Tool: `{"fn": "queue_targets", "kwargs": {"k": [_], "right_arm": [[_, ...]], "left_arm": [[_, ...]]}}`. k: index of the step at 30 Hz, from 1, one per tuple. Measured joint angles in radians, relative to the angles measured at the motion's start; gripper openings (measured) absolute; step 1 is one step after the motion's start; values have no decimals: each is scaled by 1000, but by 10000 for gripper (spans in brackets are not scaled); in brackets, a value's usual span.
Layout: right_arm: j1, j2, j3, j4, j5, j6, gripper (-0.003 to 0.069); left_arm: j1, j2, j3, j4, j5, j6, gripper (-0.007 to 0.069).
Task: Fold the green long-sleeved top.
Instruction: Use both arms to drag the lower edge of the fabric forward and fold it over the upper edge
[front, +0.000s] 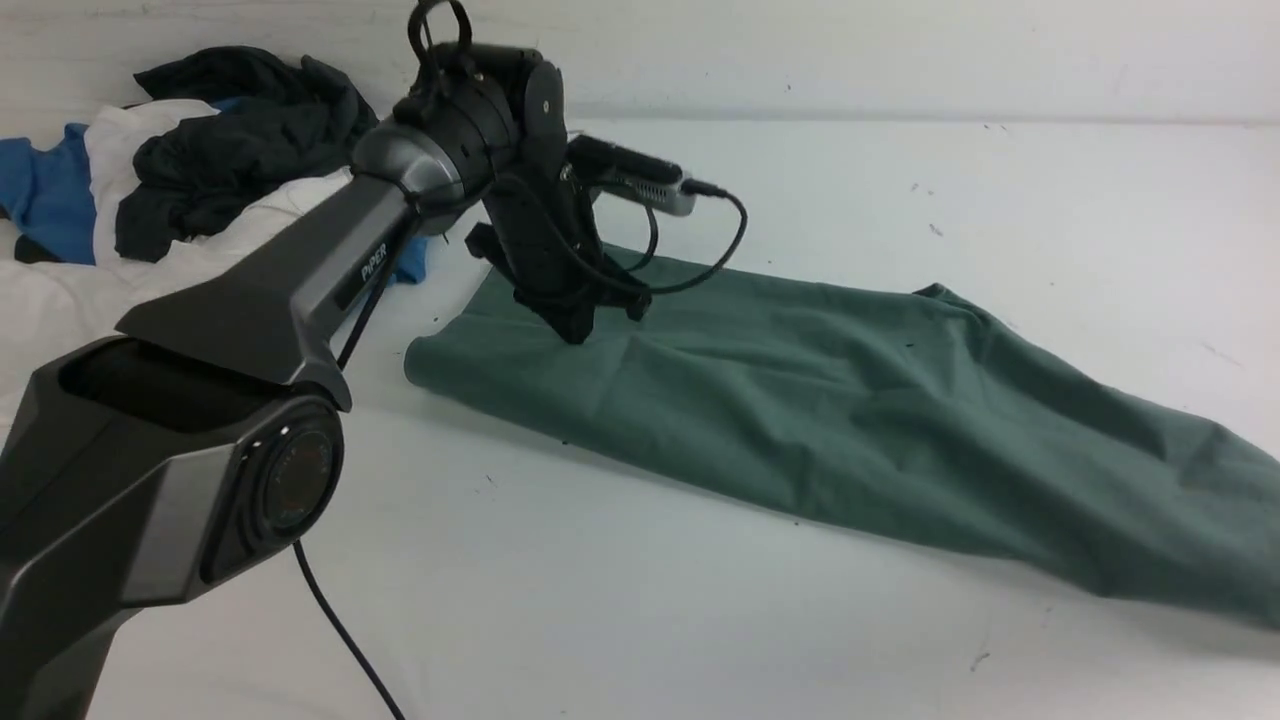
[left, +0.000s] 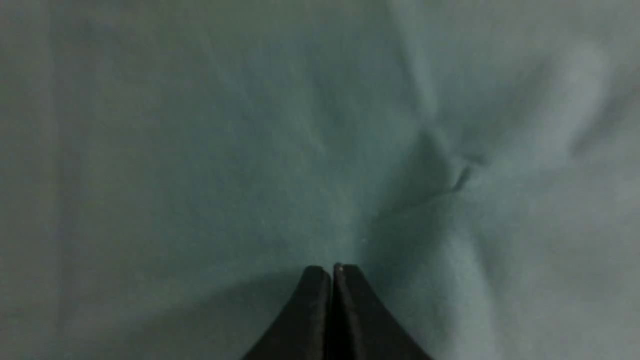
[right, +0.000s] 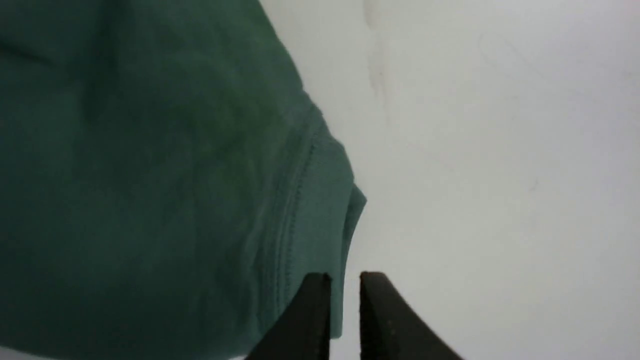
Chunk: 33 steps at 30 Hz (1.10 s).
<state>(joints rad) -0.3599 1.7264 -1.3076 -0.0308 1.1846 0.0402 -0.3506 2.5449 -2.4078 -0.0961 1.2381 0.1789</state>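
Observation:
The green long-sleeved top (front: 850, 420) lies as a long folded strip across the white table, running from the middle to the right edge of the front view. My left gripper (front: 580, 328) points down onto its left part. In the left wrist view its jaws (left: 332, 267) are shut tight on the green cloth (left: 200, 150), and creases run to the tips. My right arm is out of the front view. In the right wrist view my right gripper (right: 345, 275) stands narrowly open at the top's stitched hem (right: 300, 200). The hem's edge lies between the fingers, with a gap beside it.
A pile of other clothes sits at the back left: a dark charcoal garment (front: 240, 130), a bright blue one (front: 50, 190) and white cloth (front: 60, 290). A black cable (front: 340, 630) hangs by the left arm's base. The white table (front: 700, 600) stretches in front of the top.

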Motion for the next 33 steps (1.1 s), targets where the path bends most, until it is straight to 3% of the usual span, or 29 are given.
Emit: {"fn": "queue_targets", "kwargs": {"k": [2,4,5,6,10,13,16,18,19,22,25,33], "right_arm": [[-10,16,0,5,-52,0,235],[-12,32,0,5,-73,-1,286],[-12,64,0,8,-114,-1,384],[-12,84,0,12,-138,0,426],[-12,161,0,45,-226,7,515],[-12,211,0,81,-272,7,524],[-12,252,0,117,-272,4,498],[-12,270,-1,149,-247,-46,384],[-12,270,-1,156,-243,-51,370],[-13,263,-1,181,-204,-119,88],[-19,245,-5,166,-204,-123,41],[-26,216,-133,56,-146,-75,41]], "left_arm": [[0,14,11,12,-10,0,-4],[0,14,12,19,-10,0,-4],[0,19,12,28,-11,0,-4],[-1,20,12,30,-11,-1,-4],[-1,20,12,34,-11,-3,-4],[-1,20,12,34,-11,-4,-4],[-2,20,12,35,-11,-4,-4],[-2,20,12,37,-11,-5,-4],[-2,20,12,37,-11,-5,-4],[-2,21,12,38,-13,-6,-4],[-3,21,12,37,-13,-6,-4],[-2,21,12,29,-15,-6,-4]]}}
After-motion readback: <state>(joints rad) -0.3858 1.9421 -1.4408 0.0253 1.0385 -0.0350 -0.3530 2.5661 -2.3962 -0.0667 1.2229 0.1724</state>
